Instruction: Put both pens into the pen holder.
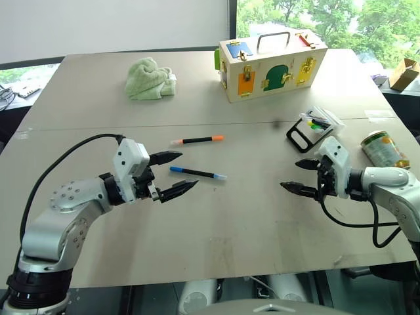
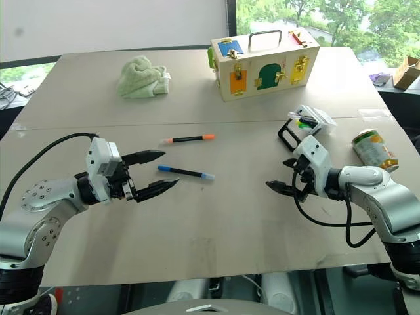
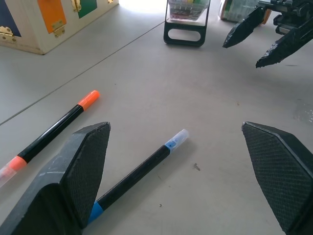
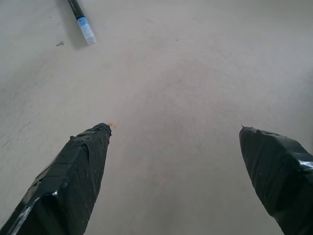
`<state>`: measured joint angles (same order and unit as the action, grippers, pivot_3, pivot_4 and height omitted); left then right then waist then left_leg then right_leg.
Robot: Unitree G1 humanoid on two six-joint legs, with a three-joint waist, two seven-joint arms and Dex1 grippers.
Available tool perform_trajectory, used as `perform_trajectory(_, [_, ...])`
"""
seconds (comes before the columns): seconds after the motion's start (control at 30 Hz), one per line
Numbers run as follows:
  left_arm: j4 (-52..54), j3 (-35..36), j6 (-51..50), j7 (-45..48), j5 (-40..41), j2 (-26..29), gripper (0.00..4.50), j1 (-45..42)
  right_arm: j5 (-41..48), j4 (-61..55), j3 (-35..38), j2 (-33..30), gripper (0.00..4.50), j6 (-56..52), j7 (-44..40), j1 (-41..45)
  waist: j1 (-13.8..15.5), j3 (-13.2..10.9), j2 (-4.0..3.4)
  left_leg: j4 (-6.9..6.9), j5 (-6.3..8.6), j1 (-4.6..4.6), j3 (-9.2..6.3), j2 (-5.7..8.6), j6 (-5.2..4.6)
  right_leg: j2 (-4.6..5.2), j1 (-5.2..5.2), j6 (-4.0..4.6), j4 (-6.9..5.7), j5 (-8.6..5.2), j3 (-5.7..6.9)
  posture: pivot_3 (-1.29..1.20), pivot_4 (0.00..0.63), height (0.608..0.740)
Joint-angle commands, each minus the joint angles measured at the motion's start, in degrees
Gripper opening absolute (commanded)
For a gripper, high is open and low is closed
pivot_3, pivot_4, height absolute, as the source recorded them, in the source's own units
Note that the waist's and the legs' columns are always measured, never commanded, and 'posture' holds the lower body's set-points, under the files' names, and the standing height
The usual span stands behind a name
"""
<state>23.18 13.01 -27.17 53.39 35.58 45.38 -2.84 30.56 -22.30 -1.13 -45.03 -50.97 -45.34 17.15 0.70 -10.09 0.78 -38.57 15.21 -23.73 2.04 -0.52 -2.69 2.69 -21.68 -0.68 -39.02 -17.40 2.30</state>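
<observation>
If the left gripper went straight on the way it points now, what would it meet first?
Most likely the blue-ended pen, which lies on the table between and just ahead of the open left gripper. The gripper seems slightly above the table, so depth is unclear.

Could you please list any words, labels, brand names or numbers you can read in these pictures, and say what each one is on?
No text can be read anywhere.
Can: it has a printed label, too small and blurred to read.
Wooden box: coloured doors and brass latches, no lettering to be seen.
Orange-capped pen and blue-ended pen: no marking legible on the barrels.
Pen holder: the markers inside are too small to show any print.
</observation>
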Motion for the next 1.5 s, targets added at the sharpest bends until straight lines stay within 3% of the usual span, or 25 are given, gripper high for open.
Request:
perform_trajectory(0.03, [1.5, 1.3, 1.2, 0.1, 0.0, 0.0, 4.50, 0.6, 0.9, -0.6, 2.4, 0.3, 4.49, 1.3, -0.2, 0.1, 0.0, 0.0, 0.00, 0.00, 0.00, 0.00, 0.00, 0.00, 0.00, 0.00, 0.00, 0.00, 0.00, 0.00, 0.00, 0.00, 0.150, 0.740])
perform_trajectory(0.27, [0.6, 2.2, 2.2, 0.9, -1.6, 1.2, 4.50, 3.0, 2.1, -2.8, 2.7, 1.0, 4.49, 9.9, -6.0, -3.7, 0.0, 0.0, 0.00, 0.00, 0.00, 0.00, 0.00, 0.00, -0.01, 0.00, 0.00, 0.00, 0.02, 0.00, 0.00, 0.00, 0.150, 0.740])
perform_trajectory(0.57, [-5.7, -0.1, 8.2, -3.7, -12.3, 0.3, 4.50, 5.0, 8.9, -4.9, 6.5, 3.8, 4.49, 15.6, -11.8, -7.7, 0.1, 0.0, 0.00, 0.00, 0.01, 0.01, -0.04, 0.00, -0.01, 0.00, 0.02, 0.00, -0.02, 0.00, 0.03, 0.00, 0.150, 0.740])
perform_trajectory(0.8, [-9.3, -2.2, 11.9, -4.0, -16.8, -0.8, 4.50, 4.4, 5.9, -3.3, 5.8, 2.8, 4.49, 18.8, -11.2, -8.7, 0.0, 0.1, 0.10, -0.01, 0.02, 0.04, -0.04, 0.00, -0.03, 0.02, 0.05, 0.00, -0.01, 0.01, 0.04, 0.00, 0.150, 0.740])
perform_trajectory(1.07, [-25.2, -9.9, 20.7, 3.0, -20.4, -2.4, 4.50, -10.9, 2.9, -1.7, 3.8, 3.2, 4.49, 21.1, -11.4, -8.1, 0.2, 0.1, 0.13, -0.14, 0.02, -0.01, -0.06, 0.02, -0.03, 0.00, 0.04, 0.00, -0.12, 0.01, 0.10, 0.00, 0.150, 0.740])
perform_trajectory(1.3, [-44.3, -18.5, 25.1, 16.4, -25.8, -0.5, 4.50, -22.3, 2.0, -2.1, 4.0, 3.5, 4.49, 21.5, -10.6, -8.5, -0.2, 0.1, 0.13, -0.18, 0.01, 0.01, -0.02, 0.02, -0.02, -0.06, 0.00, 0.00, -0.19, 0.01, 0.03, 0.00, 0.150, 0.740])
perform_trajectory(1.4, [-48.4, -21.7, 24.2, 24.3, -26.8, 1.8, 4.50, -24.9, 1.5, -3.0, 4.6, 3.4, 4.49, 21.7, -9.8, -10.0, -0.1, 0.1, 0.15, -0.29, 0.01, -0.01, -0.04, 0.01, -0.02, -0.10, -0.01, 0.00, -0.27, 0.00, 0.07, 0.00, 0.150, 0.740])
perform_trajectory(1.5, [-51.0, -22.4, 25.9, 26.0, -27.6, 2.4, 4.50, -26.4, 1.7, -4.0, 5.1, 3.4, 4.49, 21.7, -9.2, -11.4, -0.6, 0.1, 0.14, -0.30, 0.02, 0.03, 0.02, 0.01, -0.03, -0.09, -0.01, 0.00, -0.33, 0.00, -0.04, 0.00, 0.150, 0.740])
